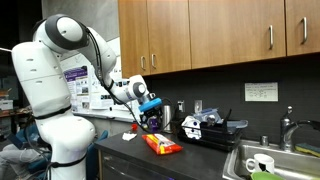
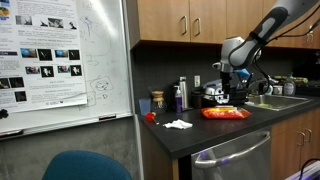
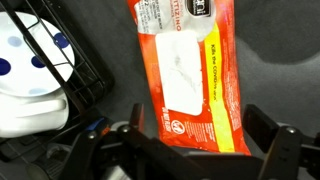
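An orange-red packet with a white label and a yellow stripe (image 3: 190,75) lies flat on the dark countertop (image 3: 275,60). It also shows as the packet (image 1: 162,145) and the packet (image 2: 225,113) in both exterior views. My gripper (image 3: 198,130) hovers well above the packet's near end, open, its two dark fingers (image 3: 268,128) standing to either side of the packet's width with nothing clamped between them. In both exterior views the gripper (image 1: 151,110) (image 2: 240,88) hangs well above the counter over the packet.
A black wire dish rack (image 3: 75,70) holding a white dotted dish (image 3: 25,55) stands beside the packet. A sink (image 1: 270,160) with a faucet lies further along. Bottles (image 2: 181,94) and a crumpled white cloth (image 2: 177,124) sit on the counter; cabinets hang overhead.
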Controlling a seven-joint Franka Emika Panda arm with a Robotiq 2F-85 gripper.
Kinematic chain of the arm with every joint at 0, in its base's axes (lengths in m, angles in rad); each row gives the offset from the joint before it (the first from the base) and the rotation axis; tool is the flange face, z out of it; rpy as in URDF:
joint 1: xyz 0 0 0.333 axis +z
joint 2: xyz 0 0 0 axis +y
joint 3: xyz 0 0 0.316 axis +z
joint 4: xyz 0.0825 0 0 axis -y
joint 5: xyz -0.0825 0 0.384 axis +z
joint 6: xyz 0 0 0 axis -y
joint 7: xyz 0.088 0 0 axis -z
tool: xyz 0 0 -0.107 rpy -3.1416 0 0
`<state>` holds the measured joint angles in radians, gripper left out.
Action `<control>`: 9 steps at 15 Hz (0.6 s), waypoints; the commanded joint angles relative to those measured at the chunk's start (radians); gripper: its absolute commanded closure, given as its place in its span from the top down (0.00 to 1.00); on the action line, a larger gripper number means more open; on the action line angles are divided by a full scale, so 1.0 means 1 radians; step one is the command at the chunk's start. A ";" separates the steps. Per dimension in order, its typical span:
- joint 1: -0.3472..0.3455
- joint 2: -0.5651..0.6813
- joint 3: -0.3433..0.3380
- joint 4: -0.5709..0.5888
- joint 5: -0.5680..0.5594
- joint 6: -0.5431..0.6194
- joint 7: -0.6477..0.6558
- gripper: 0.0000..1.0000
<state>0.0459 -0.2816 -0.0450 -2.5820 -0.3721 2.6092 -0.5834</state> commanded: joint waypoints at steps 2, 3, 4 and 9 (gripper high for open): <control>-0.005 0.013 -0.007 -0.012 -0.002 0.034 -0.022 1.00; -0.005 0.018 -0.009 -0.014 -0.005 0.045 -0.027 1.00; -0.003 0.022 -0.011 -0.016 -0.003 0.055 -0.034 1.00; -0.001 0.061 -0.020 -0.015 0.006 0.106 -0.080 1.00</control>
<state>0.0457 -0.2478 -0.0513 -2.5974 -0.3724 2.6702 -0.6136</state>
